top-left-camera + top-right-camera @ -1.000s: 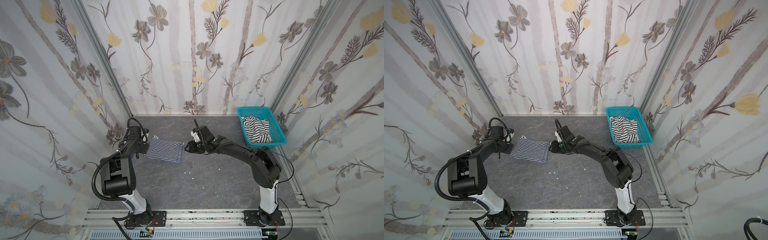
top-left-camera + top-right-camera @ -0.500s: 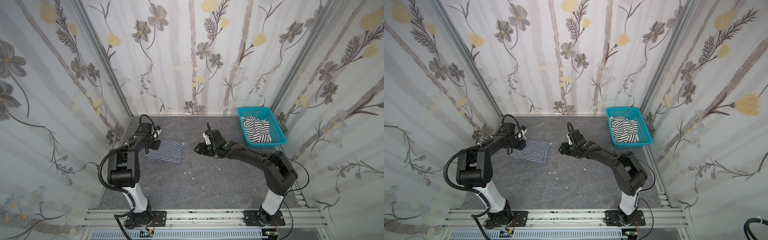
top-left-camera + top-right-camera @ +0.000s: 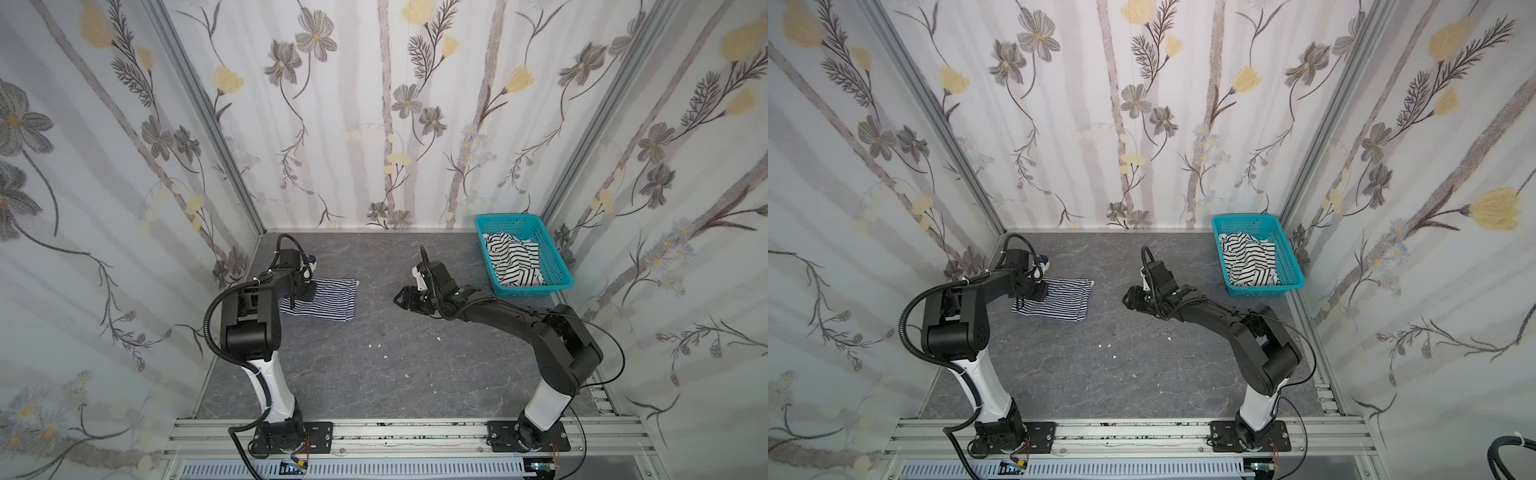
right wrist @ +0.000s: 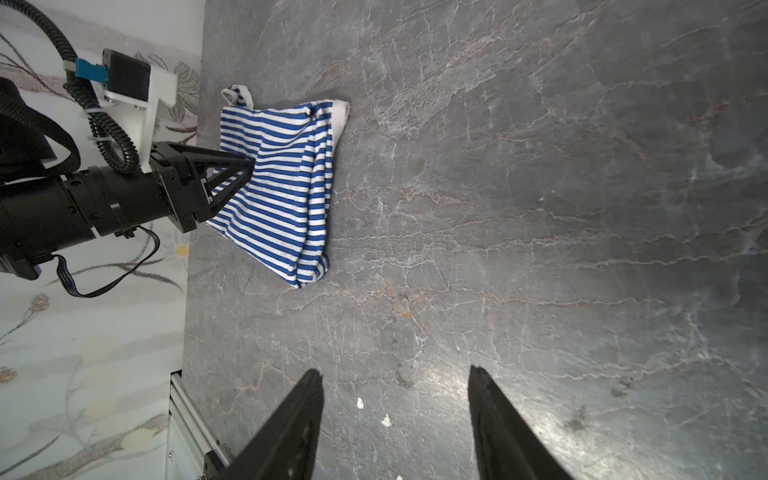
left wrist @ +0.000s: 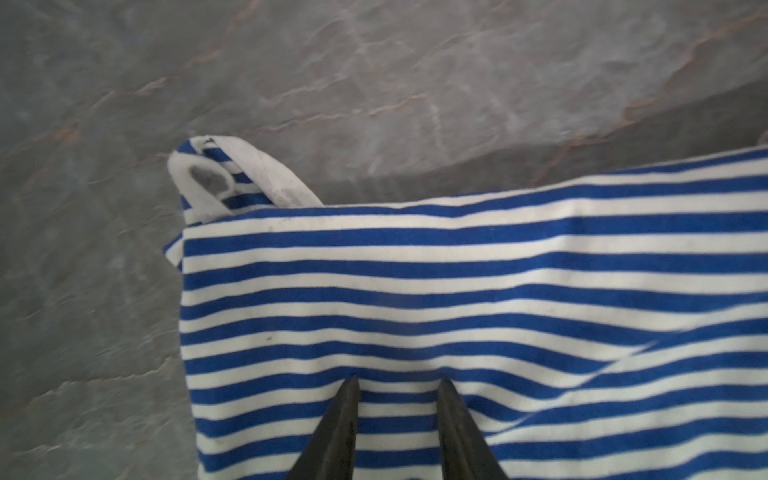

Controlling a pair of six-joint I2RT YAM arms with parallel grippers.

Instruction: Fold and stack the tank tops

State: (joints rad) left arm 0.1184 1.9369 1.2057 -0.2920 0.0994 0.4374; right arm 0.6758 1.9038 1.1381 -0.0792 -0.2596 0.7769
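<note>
The thin-striped navy-and-white soft tank top [image 3: 332, 305] lies folded in a rough rectangle on the grey marbled tabletop [image 3: 374, 374] near the left wall, one white strap [image 5: 270, 176] poking out. The left gripper [image 5: 397, 380] is over its wall-side edge, jaws narrowly apart, pinching nothing. The right gripper [image 4: 395, 374] hovers mid-table, jaws wide, empty. The wide-striped black-and-white tank top [image 3: 515, 262] lies crumpled in the teal perforated plastic basket [image 3: 509, 219] at back right. The first fold looks finished. The next move probably calls for fetching the second top and spreading it flat.
</note>
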